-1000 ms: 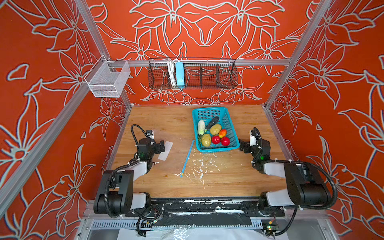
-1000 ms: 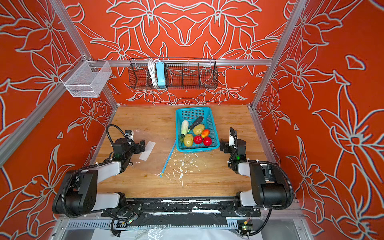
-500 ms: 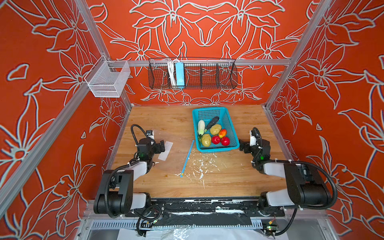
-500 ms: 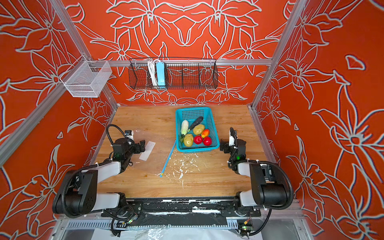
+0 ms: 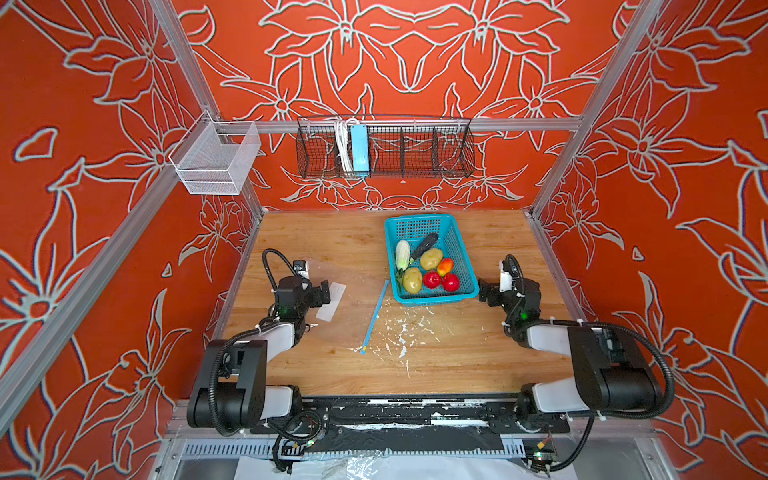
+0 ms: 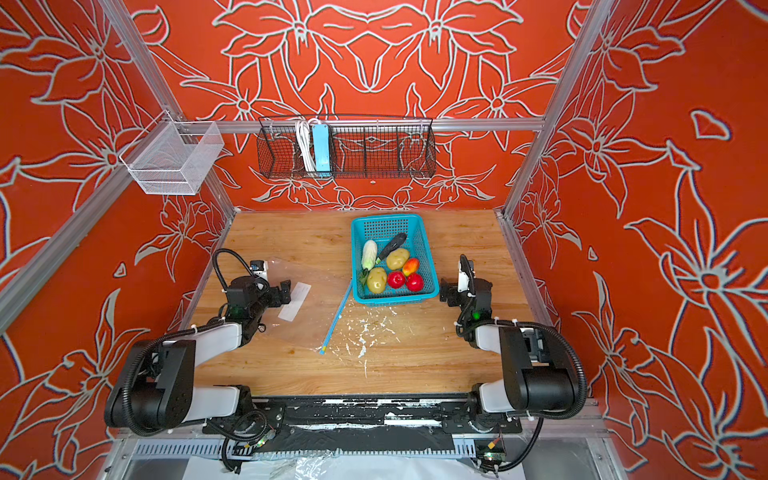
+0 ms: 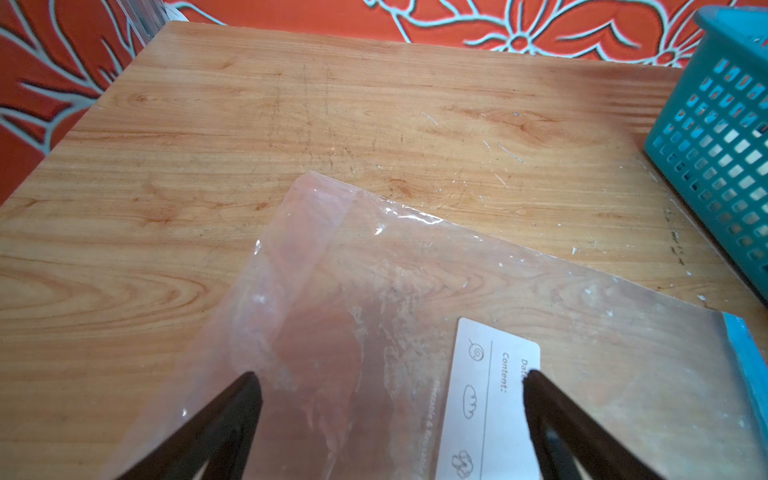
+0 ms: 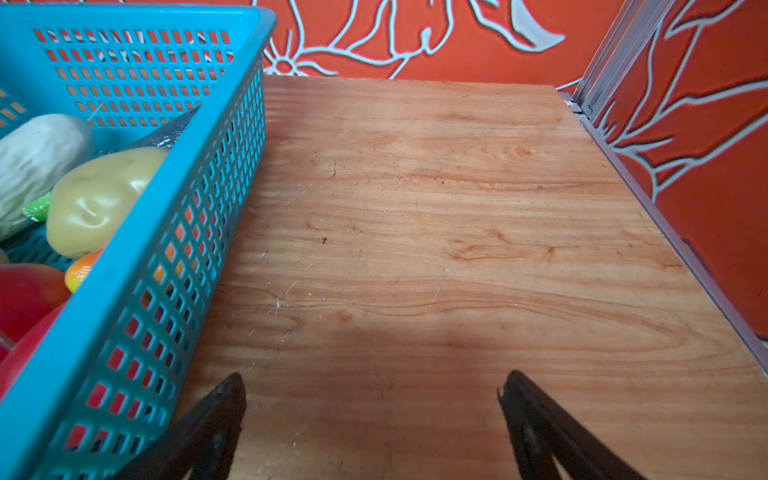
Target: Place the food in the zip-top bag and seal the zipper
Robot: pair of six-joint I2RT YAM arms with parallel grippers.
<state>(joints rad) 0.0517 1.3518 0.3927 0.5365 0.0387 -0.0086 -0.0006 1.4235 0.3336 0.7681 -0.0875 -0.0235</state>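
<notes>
The clear zip-top bag (image 5: 349,307) is laid flat near the table's (image 5: 457,361) left edge, its outline hard to trace in both top views. Its zipper (image 5: 376,316) is turned toward the teal basket (image 5: 459,253), in which all the food (image 5: 431,258) is held. The left gripper (image 7: 388,382) is spread wide over the bag, though contact cannot be told. The label patch (image 7: 486,374) is partly covered and cut off. The right gripper (image 8: 374,386) is spread wide over bare wood beside the basket, where the tomatoes (image 8: 25,295) are cut off.

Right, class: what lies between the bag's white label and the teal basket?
Clear plastic of the zip-top bag, then its zipper, shown in both top views.
</notes>
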